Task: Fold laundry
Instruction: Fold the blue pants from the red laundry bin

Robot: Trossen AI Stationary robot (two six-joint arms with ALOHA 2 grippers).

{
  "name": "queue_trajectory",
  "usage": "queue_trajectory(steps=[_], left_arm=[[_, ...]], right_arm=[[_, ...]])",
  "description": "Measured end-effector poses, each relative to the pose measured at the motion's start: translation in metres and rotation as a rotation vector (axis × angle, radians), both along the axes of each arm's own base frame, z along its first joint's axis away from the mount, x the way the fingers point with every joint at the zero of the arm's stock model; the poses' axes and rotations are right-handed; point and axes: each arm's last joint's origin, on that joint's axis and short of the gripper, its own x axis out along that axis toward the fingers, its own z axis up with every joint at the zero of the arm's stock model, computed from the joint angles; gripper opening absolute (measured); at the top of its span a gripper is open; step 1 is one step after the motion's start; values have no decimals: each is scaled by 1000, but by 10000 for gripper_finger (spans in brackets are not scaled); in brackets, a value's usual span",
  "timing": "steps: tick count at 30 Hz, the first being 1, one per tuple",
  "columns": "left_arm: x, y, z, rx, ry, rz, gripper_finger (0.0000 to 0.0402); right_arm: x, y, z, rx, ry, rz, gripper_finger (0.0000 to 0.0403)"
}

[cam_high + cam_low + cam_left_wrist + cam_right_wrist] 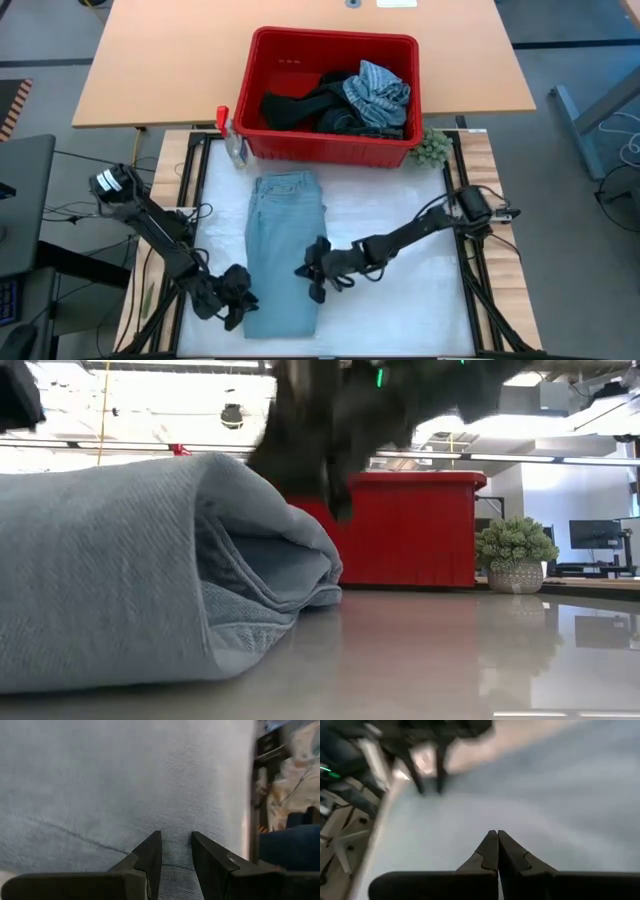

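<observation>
**Light blue jeans folded on the mat, both grippers at their edges**

From above, a pair of light blue jeans lies folded lengthwise on a white mat in the middle of the table, waistband toward the far side. The left gripper sits at the jeans' near left corner. The right gripper moves above their right edge, about midway along. Just behind the jeans stands a red plastic basket holding more laundry: a grey-blue striped garment on the right and black clothes to its left. A clear spray bottle with a red top stands by the basket's left front corner, and a small green potted plant sits at its right front corner.

At table height, the folded jeans fill the left half, their layers curling open toward the middle. A dark arm comes down from above, blurred, just behind the fold. The red basket blocks the room beyond, with the green plant in a pale pot beside it.

The left wrist camera sees denim across nearly the whole picture. Its fingers stand slightly apart over the cloth; whether they pinch it cannot be told.

The right wrist camera shows its fingers pressed together over blurred pale cloth, holding nothing, with the left arm farther off.
</observation>
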Motion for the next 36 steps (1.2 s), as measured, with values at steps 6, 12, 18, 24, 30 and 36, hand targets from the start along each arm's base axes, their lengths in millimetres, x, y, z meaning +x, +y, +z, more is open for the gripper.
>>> queue_trajectory(steps=[6,12,18,24,30,36], left_arm=[[1,-2,-11,-11,62,-5,93],[1,-1,-3,-7,12,15,93],[-2,8,25,48,-147,29,93],[-4,10,36,61,-199,-32,90],[-9,-2,25,71,-149,-173,51],[-7,-11,10,81,-112,-232,5]], right_arm=[[1,12,-50,75,111,-55,23],[1,15,-51,120,108,-82,23],[8,23,6,118,-61,-49,23],[12,55,14,114,-92,16,23],[15,88,3,115,-95,77,23],[19,113,-29,100,-26,105,20]])
